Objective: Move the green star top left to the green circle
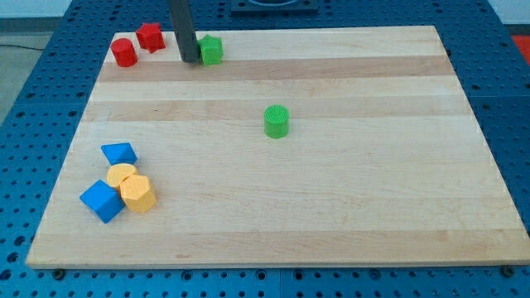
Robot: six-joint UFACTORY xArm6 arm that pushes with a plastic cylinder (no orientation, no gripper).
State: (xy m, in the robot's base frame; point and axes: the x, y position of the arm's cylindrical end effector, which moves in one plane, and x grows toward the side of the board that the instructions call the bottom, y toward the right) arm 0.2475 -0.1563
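**Tip sat at green star, top of worktop**

Nearest the camera was a blue plastic cube [103, 201] at the view's bottom left, touching a yellow plastic hexagonal block [137, 194]. Just behind them lay a yellow plastic round block [121, 174], touching the hexagon, and a second blue plastic block [119, 153], wedge-like, exact shape unclear.

All sat on the light wooden worktop [348, 207], which rested on a blue perforated base [25, 116].

Green plastic circle block [277, 121] stood alone near the worktop's centre, slightly toward the view's top.

Green plastic star block [212, 50] was at the view's top edge, left of centre, well apart from the green circle and up-left of it.

End effector: plain dark rod, nothing to clench or release, grasping nothing. My tip [190, 60] was on the worktop just beside the green star's left side; touching or not, couldn't tell.

Red plastic cylinder block [124, 52] and red plastic star-like block [150, 36] sat near the top-left corner, close together, left of the rod.
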